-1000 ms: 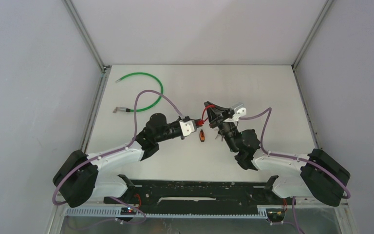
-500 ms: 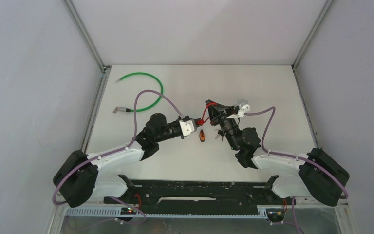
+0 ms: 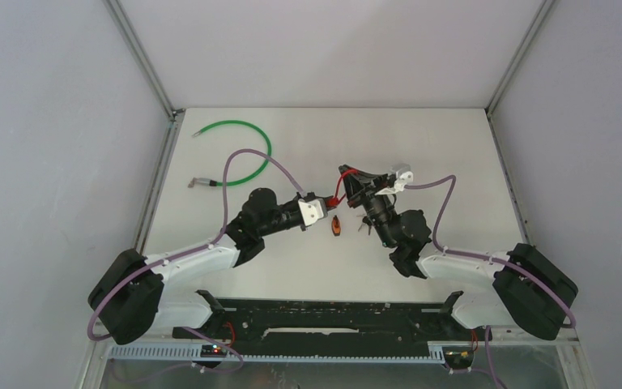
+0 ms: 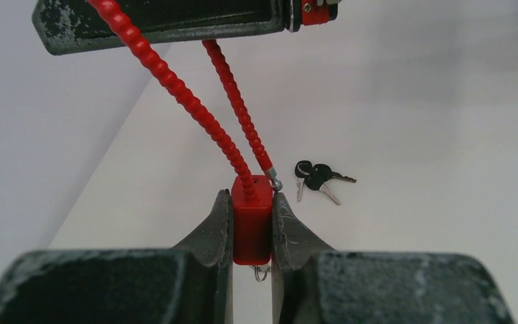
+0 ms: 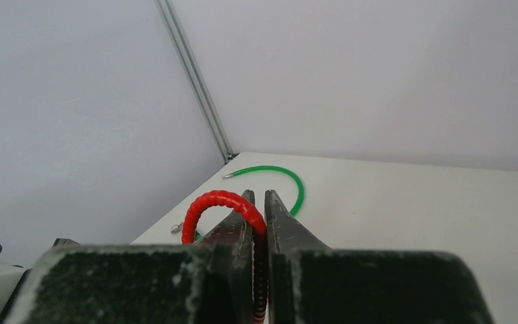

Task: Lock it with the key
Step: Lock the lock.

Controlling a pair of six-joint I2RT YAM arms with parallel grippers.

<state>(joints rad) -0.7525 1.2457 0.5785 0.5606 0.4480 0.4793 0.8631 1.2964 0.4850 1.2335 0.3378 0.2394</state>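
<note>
Now the left jaws stand narrow, clamped on the red lock body [image 4: 251, 233]; the right jaws, nearly closed, pinch its red cable [image 5: 217, 197]. Keys [image 4: 315, 177] lie untouched on the table [image 4: 411, 202] beyond, a green cable [image 5: 299, 183] farther off.

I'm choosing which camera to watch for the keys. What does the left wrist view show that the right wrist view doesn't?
Only the left wrist view: the keys lying loose, and the red lock clamped between the left fingers. Only the right wrist view: the green cable near the wall corner. Both: the red cable, pinched between the right fingers.
</note>
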